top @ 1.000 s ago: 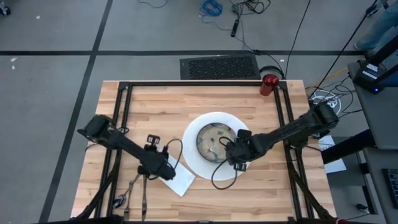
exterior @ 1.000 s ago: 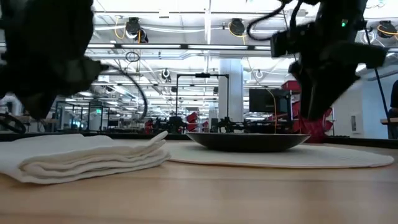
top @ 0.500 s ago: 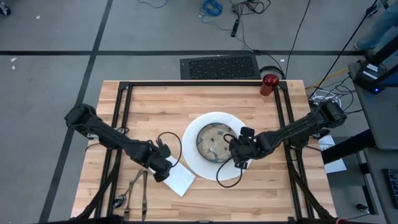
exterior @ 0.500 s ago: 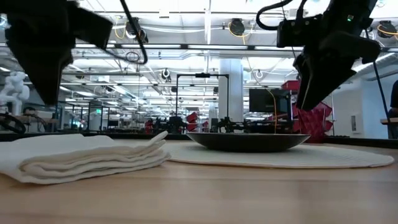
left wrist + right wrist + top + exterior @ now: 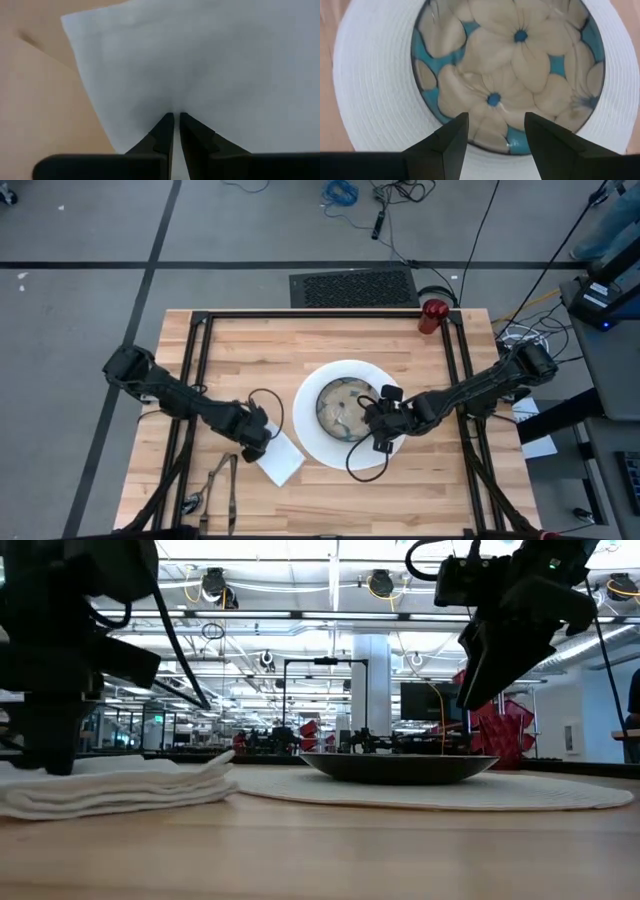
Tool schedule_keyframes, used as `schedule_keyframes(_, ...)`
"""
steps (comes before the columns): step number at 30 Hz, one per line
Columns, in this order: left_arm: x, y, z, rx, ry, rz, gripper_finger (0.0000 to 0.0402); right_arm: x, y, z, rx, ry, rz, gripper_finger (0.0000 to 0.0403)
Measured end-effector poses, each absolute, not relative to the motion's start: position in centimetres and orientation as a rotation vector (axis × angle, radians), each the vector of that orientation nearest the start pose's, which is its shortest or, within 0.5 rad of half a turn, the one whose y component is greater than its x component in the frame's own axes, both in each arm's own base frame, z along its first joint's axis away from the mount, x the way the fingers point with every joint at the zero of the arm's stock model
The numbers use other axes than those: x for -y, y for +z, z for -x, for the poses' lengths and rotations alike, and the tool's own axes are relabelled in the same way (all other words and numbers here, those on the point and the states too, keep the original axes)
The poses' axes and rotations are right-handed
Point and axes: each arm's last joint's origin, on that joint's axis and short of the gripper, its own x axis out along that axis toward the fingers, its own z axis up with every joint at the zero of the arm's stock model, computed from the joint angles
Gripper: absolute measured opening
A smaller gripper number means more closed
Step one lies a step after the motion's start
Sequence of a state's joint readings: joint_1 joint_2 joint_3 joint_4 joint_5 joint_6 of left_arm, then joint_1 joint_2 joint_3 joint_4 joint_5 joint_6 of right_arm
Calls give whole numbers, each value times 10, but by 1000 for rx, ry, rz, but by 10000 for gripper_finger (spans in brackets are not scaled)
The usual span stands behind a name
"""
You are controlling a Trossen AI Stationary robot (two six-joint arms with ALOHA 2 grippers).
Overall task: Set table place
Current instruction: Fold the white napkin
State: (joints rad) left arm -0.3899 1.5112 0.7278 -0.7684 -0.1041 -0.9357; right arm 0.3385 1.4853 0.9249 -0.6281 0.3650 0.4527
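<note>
One folded white cloth napkin (image 5: 281, 461) lies on the pale wooden tabletop (image 5: 250, 345) just left of the one round white placemat (image 5: 318, 448). It looks soft and light, likely to slump, best pinched at a folded edge. The left hand (image 5: 173, 118) is pinched together on it. One flowered beige-blue bowl (image 5: 510, 65) sits on the placemat; the right hand (image 5: 495, 127) hovers spread above it. One red cup (image 5: 433, 312) stands far beyond the placemat.

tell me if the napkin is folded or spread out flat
Folded. In the low view the napkin shows stacked layers at its edge, and from above it is a compact rectangle beside the placemat.
</note>
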Motion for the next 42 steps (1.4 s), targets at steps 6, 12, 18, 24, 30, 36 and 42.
schedule_keyframes(6,45,138,-213,-1444,496,103,18,-78,201,-264,-1046,-270,-6,183)
schedule_keyframes(12,-2,139,-217,-1493,532,-61,18,-79,201,-264,-1044,-274,-16,183)
schedule_keyframes(18,-33,157,-223,-1546,595,-1,18,-79,201,-263,-1049,-276,-22,183)
schedule_keyframes(24,-20,186,-244,-1349,476,355,18,-80,200,-263,-1056,-275,-55,183)
schedule_keyframes(30,13,186,-245,-1309,431,417,18,-84,201,-262,-1056,-266,-70,183)
schedule_keyframes(36,40,168,-229,-1363,446,409,18,-92,201,-259,-1051,-239,-60,183)
schedule_keyframes(42,37,138,-206,-1436,498,478,18,-94,201,-259,-1043,-250,-80,183)
